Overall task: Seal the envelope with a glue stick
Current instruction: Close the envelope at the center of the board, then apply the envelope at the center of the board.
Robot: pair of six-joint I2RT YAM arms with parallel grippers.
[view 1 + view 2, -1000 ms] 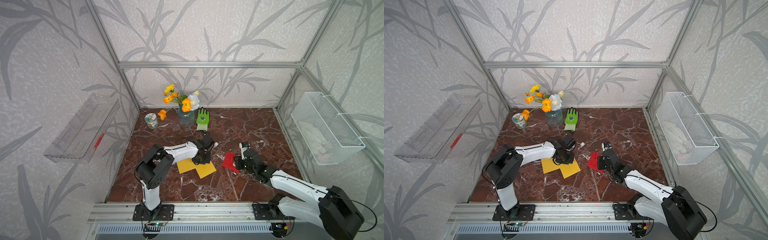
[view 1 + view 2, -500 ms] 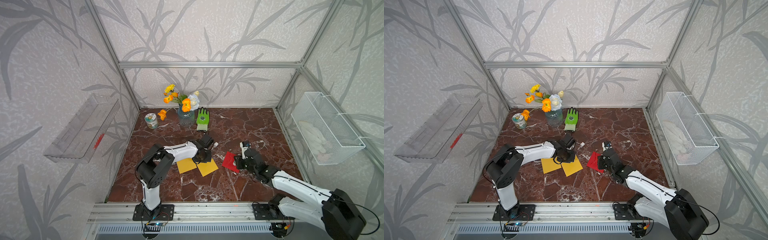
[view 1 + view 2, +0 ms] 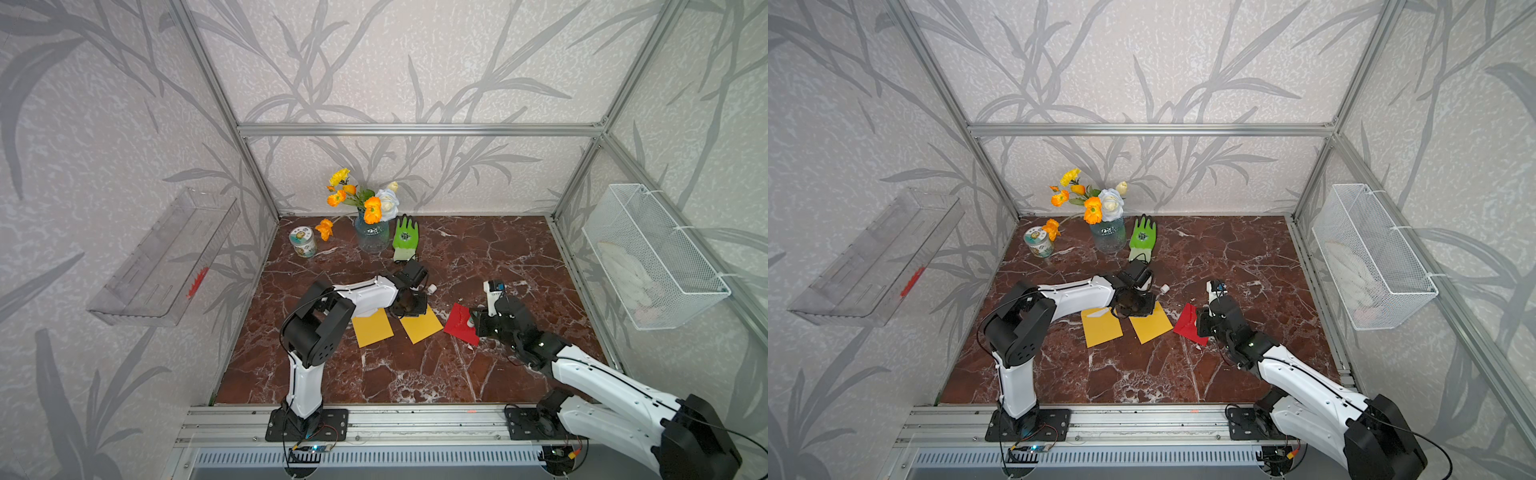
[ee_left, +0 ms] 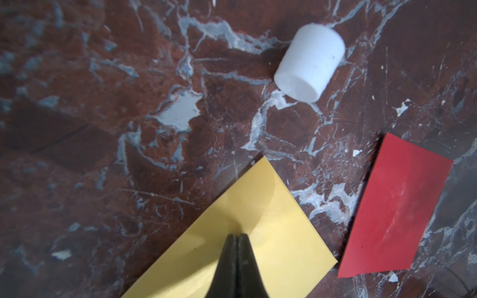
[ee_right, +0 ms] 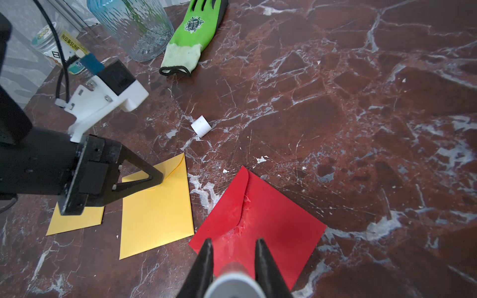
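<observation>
The small white cylindrical glue stick (image 5: 233, 282), uncapped, points down over the red paper envelope (image 5: 278, 224) with smeared, folded flap; its white cap (image 5: 201, 126) lies apart on the desk (image 5: 361, 129)

Leaf-patterned grey walls (image 3: 415, 62), red marble floor (image 3: 498, 257)

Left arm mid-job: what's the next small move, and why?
Probably open the shut left gripper and let go of the yellow envelope, now slid toward the red one: its tip sits on the folded flap's point, and the right gripper holds the glue stick over the red envelope.
</observation>
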